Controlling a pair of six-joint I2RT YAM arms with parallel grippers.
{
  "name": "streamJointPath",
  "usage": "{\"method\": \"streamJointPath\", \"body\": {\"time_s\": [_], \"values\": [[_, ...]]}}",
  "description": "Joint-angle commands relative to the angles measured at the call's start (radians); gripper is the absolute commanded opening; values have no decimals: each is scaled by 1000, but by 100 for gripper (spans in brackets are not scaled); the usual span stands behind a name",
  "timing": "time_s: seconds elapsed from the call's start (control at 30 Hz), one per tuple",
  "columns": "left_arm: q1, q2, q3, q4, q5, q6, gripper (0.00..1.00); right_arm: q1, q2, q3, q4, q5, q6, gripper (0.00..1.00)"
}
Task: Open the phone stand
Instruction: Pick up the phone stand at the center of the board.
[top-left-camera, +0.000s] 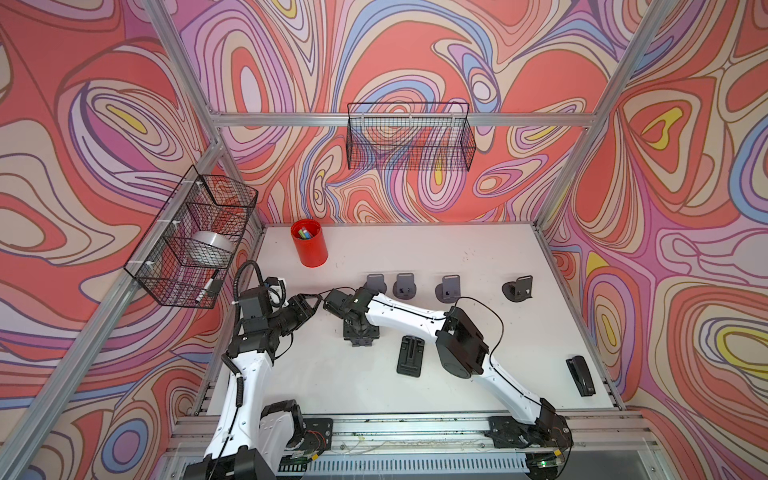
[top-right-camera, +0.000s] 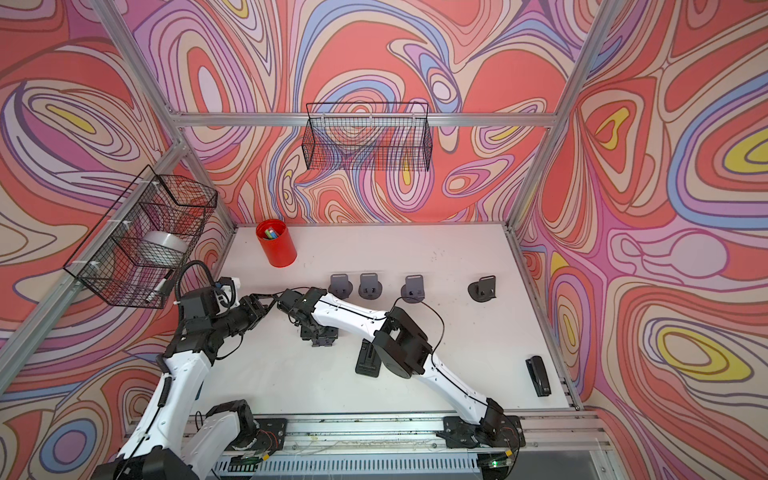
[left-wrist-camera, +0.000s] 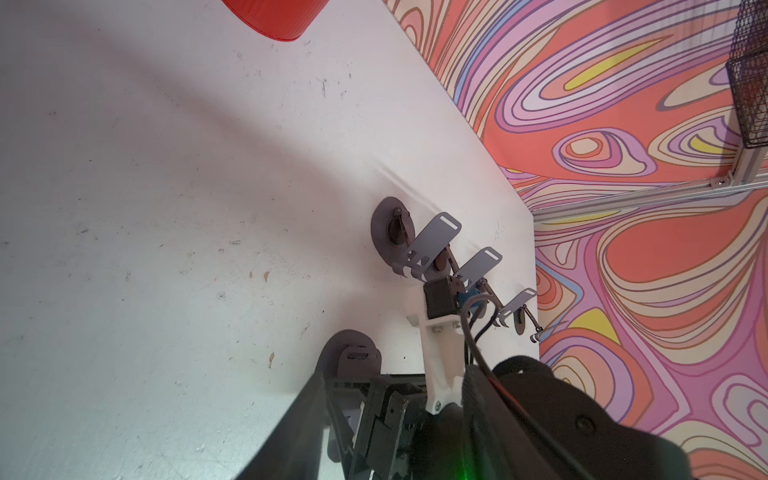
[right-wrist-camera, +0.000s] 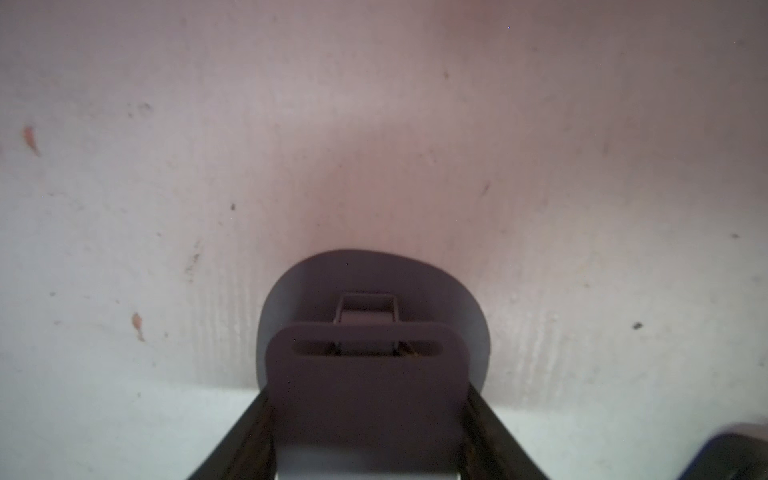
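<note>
My right gripper (right-wrist-camera: 368, 399) holds the phone stand (right-wrist-camera: 370, 365): its upright plate sits squarely between the jaws, gripped at both side edges (left gripper (top-left-camera: 316, 300) nearby, opening unclear).

White table (top-left-camera: 478, 257), scuffed. On it:
- red cup (top-left-camera: 309, 245) of markers, far left corner
- row of four opened stands (top-left-camera: 405, 284)
- phone stand (right-wrist-camera: 365, 399), near side of the row's left end
- flat black folded stand (top-left-camera: 410, 356), centre
- black stapler (top-left-camera: 580, 375), right edge
</note>
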Motion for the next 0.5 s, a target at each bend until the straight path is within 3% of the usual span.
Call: {"method": "streamJointPath", "body": {"time_s": [0.0,0.3,0.47], "values": [[6,22,-8,30,40,-14,50,-11,-86,-99,21,19,8,35],[-11,74,-17,83,144,-35,47,-41,-284,-258,128,-14,-91,26],[-113,74,-11,65,177,-21,47,-76,-373,-324,184,-56,-131,24]]}}
